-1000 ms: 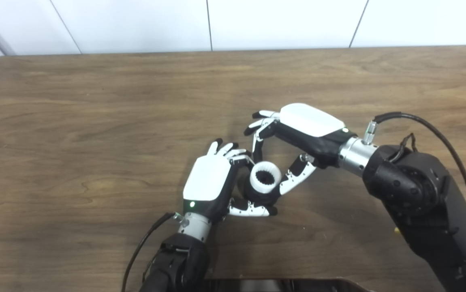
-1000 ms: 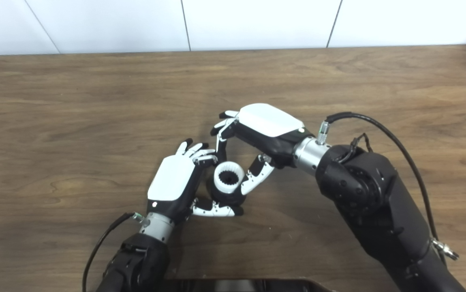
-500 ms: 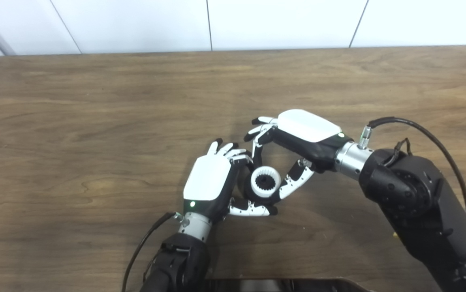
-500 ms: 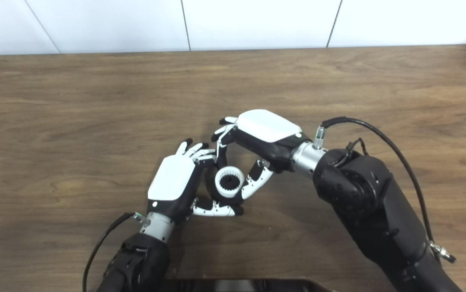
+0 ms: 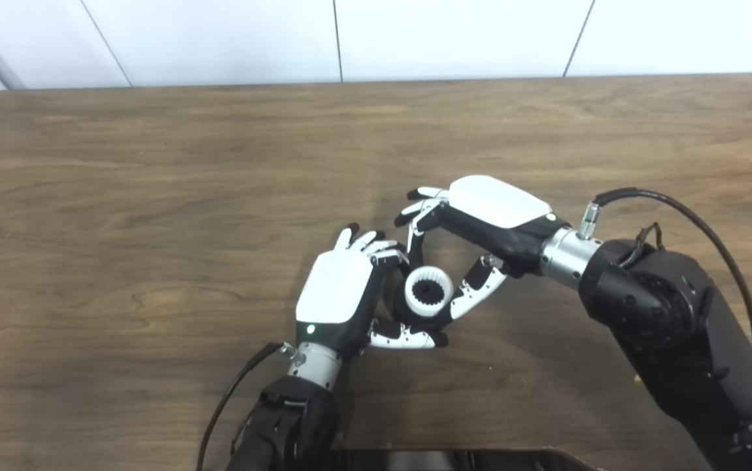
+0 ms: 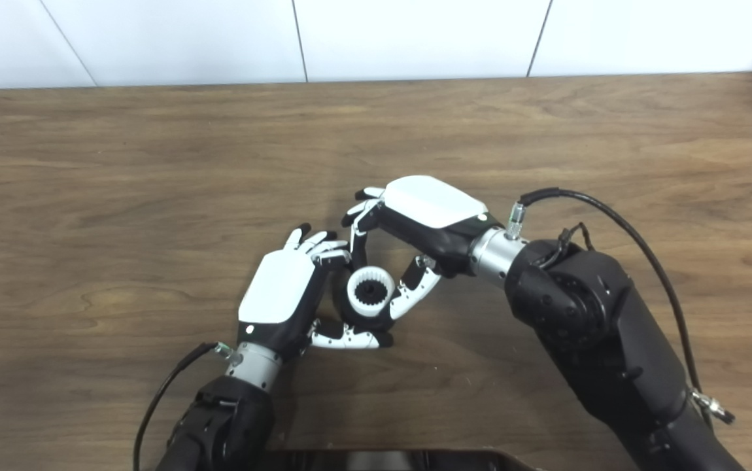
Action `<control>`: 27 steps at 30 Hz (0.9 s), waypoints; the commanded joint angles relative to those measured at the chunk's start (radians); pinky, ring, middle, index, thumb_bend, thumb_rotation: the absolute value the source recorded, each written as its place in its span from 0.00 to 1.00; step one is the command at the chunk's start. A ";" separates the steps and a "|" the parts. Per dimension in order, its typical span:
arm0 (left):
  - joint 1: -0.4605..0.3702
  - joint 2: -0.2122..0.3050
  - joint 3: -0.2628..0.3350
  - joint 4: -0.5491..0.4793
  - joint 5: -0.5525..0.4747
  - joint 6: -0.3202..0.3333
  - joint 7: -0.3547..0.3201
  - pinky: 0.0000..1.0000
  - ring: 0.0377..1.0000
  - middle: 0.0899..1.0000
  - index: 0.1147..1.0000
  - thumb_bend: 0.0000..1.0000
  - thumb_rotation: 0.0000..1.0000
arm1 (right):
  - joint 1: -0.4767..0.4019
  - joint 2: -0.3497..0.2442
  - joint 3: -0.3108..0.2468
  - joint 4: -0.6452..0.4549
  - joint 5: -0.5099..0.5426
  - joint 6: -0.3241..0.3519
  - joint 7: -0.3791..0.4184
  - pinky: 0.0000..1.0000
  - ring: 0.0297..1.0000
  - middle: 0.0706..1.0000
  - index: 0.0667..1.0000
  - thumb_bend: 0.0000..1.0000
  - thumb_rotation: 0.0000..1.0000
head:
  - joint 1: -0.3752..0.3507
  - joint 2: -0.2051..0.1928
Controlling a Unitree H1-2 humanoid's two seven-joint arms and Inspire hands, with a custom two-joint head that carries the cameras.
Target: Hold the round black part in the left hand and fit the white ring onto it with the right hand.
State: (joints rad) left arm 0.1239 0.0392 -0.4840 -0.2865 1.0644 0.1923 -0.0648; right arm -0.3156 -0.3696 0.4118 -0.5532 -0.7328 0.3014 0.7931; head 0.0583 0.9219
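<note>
My left hand [image 5: 335, 292] is shut on the round black part [image 5: 417, 321], cradling it between its fingers and thumb just above the table. The white ring [image 5: 428, 292], toothed on the inside, sits on top of the black part with the part's dark core showing through its hole. My right hand [image 5: 484, 222] reaches in from the right. Its thumb lies against the ring's right side and a finger comes down at the ring's far left side, pinching it. Most of the black part is hidden by the ring and my fingers.
The wooden table [image 5: 153, 196] runs back to a white panelled wall [image 5: 219, 39]. A dark object [image 5: 454, 460] lies along the bottom edge, below my arms. A black cable [image 5: 677, 203] loops over my right forearm.
The white ring has sunk lower onto the black part. My right hand dropped slightly toward me with it. The left hand has stayed in place.
</note>
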 commanded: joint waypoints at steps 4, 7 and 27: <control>-0.001 -0.003 -0.004 -0.029 0.013 -0.001 -0.017 1.00 0.90 0.76 0.42 0.52 0.06 | -0.011 0.004 -0.013 0.002 -0.004 -0.021 -0.034 0.88 0.94 0.82 0.45 0.52 0.13 | -0.002 0.001; 0.000 0.000 -0.002 -0.029 0.012 -0.007 -0.015 1.00 0.90 0.76 0.42 0.52 0.06 | -0.009 0.009 -0.016 0.003 -0.002 -0.008 -0.032 0.88 0.95 0.83 0.45 0.52 0.13 | -0.003 0.002; 0.000 -0.002 0.000 -0.027 0.014 -0.008 -0.017 1.00 0.89 0.76 0.42 0.52 0.06 | 0.001 0.011 -0.013 0.009 -0.003 -0.026 -0.035 0.87 0.95 0.83 0.45 0.52 0.13 | -0.005 0.007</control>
State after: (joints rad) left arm 0.1246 0.0392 -0.4828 -0.2965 1.0689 0.1893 -0.0830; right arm -0.2959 -0.3600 0.4055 -0.5234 -0.7330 0.3015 0.7837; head 0.0522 0.9281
